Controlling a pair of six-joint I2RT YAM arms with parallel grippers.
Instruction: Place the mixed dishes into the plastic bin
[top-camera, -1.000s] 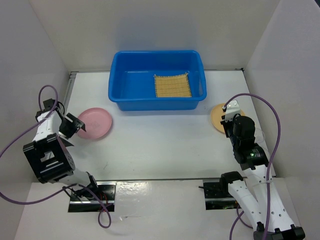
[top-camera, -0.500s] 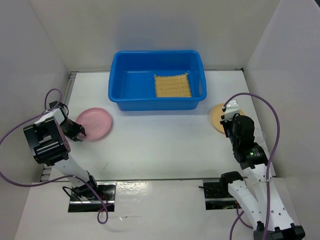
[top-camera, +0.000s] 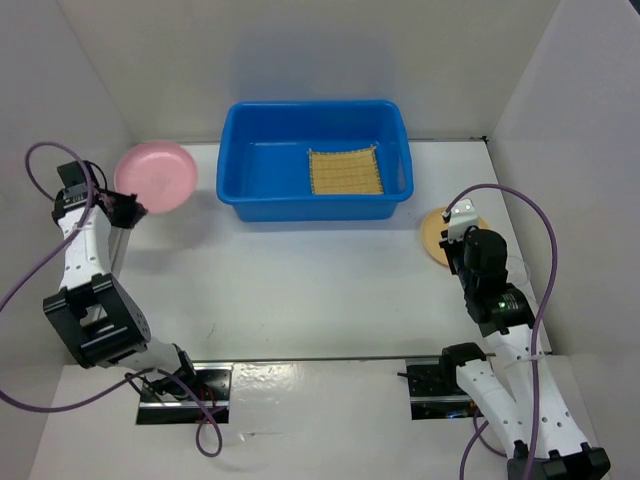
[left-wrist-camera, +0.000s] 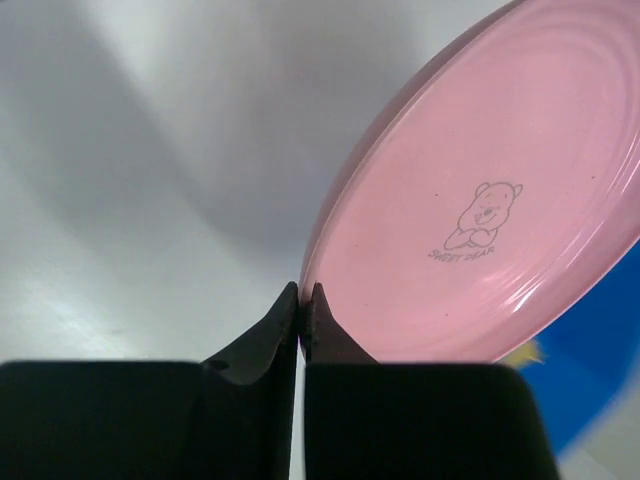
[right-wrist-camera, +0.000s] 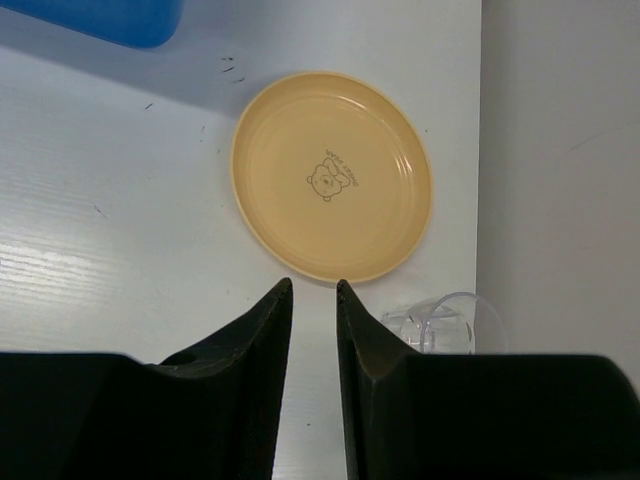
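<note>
My left gripper (top-camera: 128, 207) (left-wrist-camera: 304, 288) is shut on the rim of the pink plate (top-camera: 156, 176) (left-wrist-camera: 490, 220), which hangs in the air left of the blue plastic bin (top-camera: 232, 178). The yellow woven mat (top-camera: 345, 171) lies inside the bin. My right gripper (right-wrist-camera: 312, 284) hovers just short of the tan-orange plate (right-wrist-camera: 332, 175) (top-camera: 434, 233), its jaws a little apart with nothing between them. A clear plastic cup (right-wrist-camera: 440, 320) lies on its side by the right finger.
White walls close in the table on the left, back and right. The right wall (right-wrist-camera: 560, 170) stands right beside the orange plate and cup. A corner of the blue bin (right-wrist-camera: 100, 20) shows at the upper left of the right wrist view.
My left gripper closed on the pink plate's rim and lifted it off the table, up and back toward the bin's left side. The right arm stayed still.
</note>
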